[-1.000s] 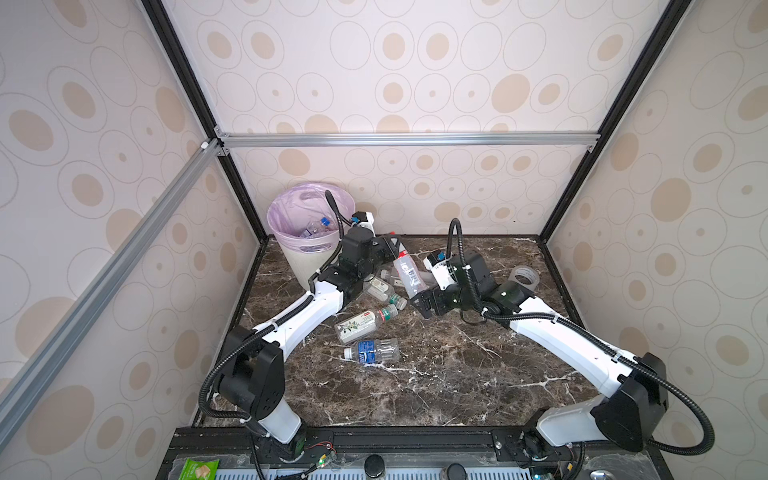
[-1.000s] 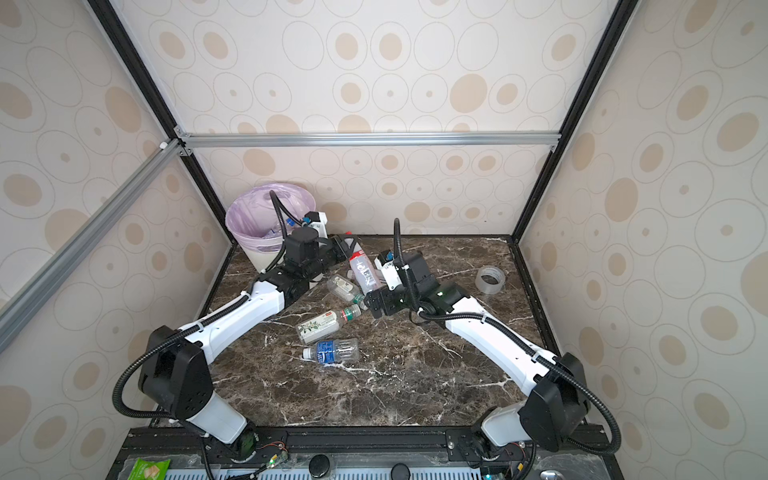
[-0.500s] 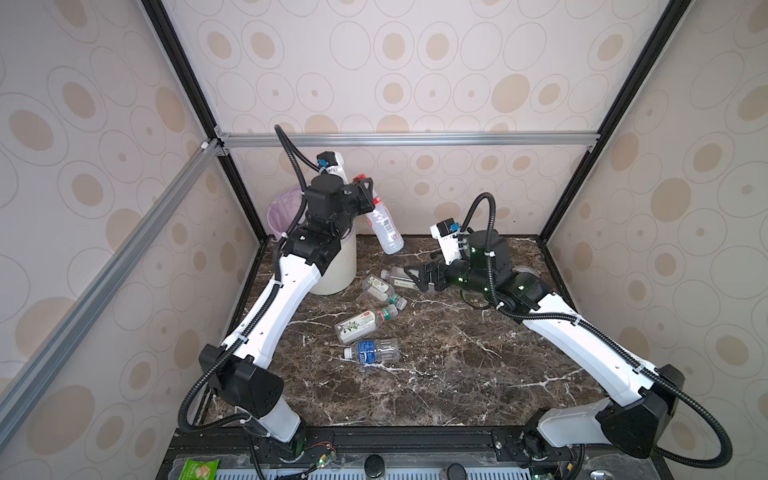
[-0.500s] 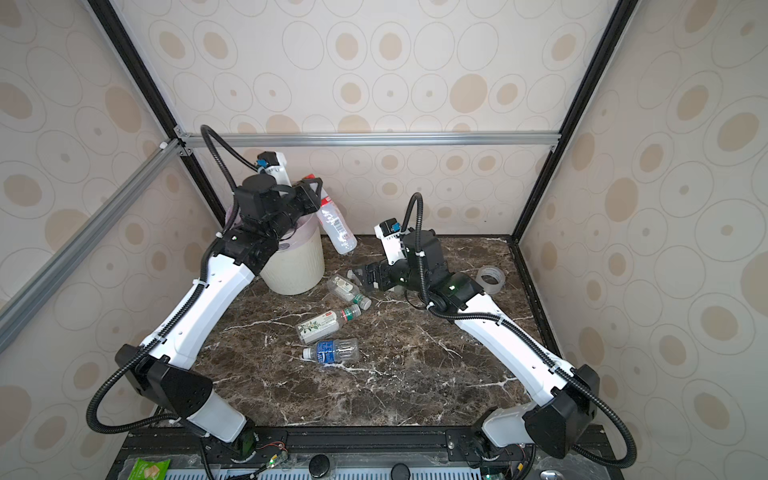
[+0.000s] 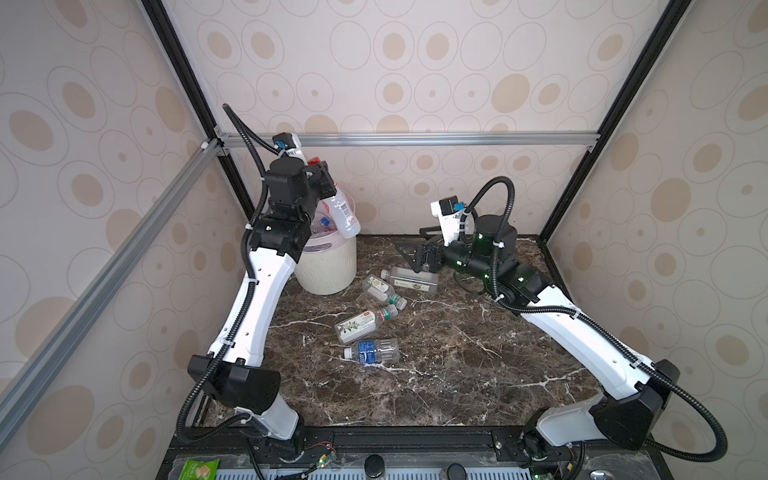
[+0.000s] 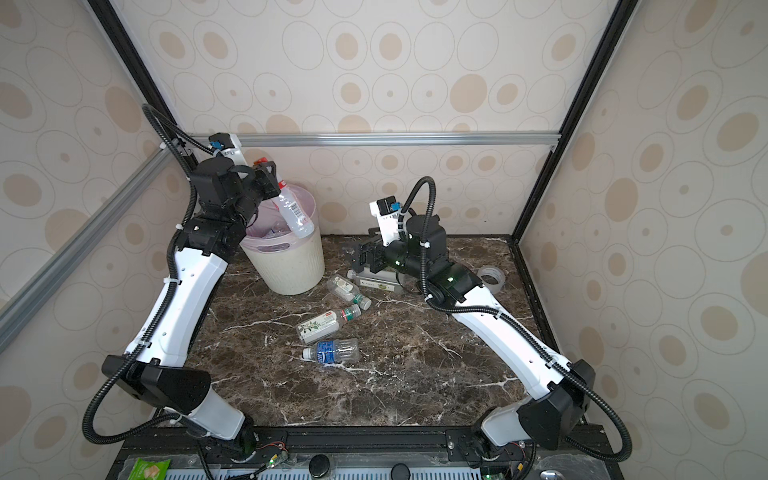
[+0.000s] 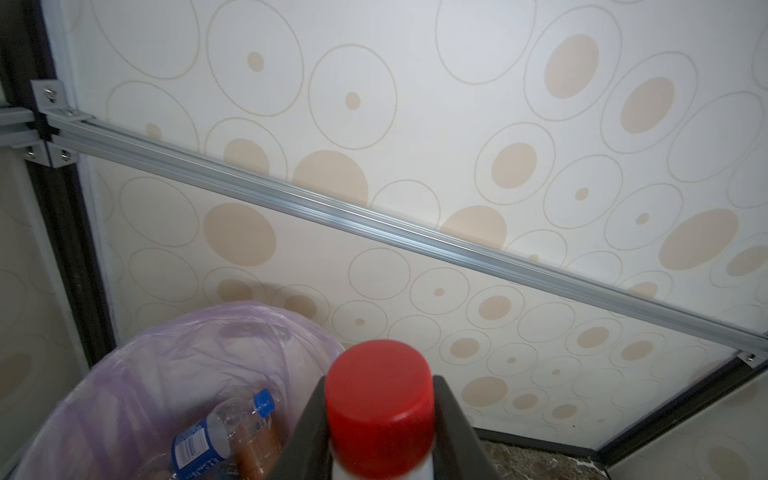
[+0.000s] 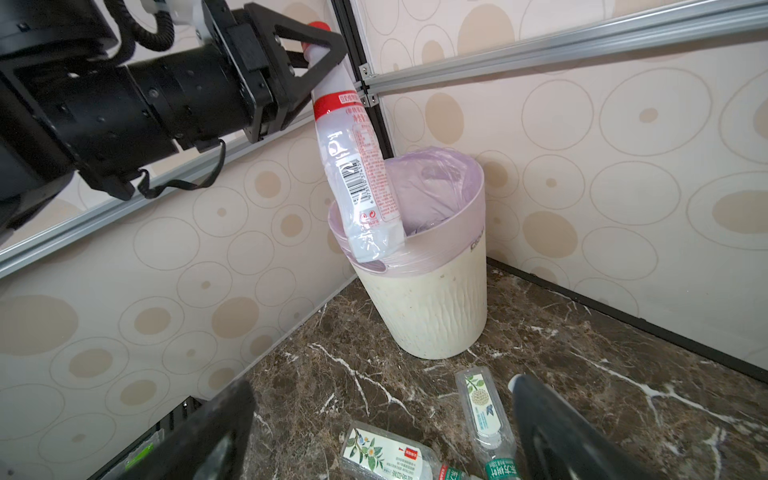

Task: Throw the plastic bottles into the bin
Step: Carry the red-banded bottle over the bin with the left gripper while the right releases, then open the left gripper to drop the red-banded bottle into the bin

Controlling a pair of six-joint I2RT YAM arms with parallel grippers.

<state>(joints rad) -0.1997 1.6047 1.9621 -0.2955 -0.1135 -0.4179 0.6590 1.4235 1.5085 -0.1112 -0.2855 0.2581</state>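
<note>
Red-capped bottle [image 8: 357, 166] clamped in left gripper [image 8: 320, 43], base at right rim of bin [image 8: 436, 316]; centre before release. Right gripper [image 5: 415, 259]: fingers apart.

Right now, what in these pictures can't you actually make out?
Bin contents: the left arm covers most of the opening in both top views.
Held bottle: its body is cut off by the left wrist view's bottom edge.
Right fingers: blurred and cut off in the right wrist view.

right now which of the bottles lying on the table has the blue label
The clear bottle with the white cap, lying nearest the front edge of the table. The other three bottles there have pale labels.
</note>
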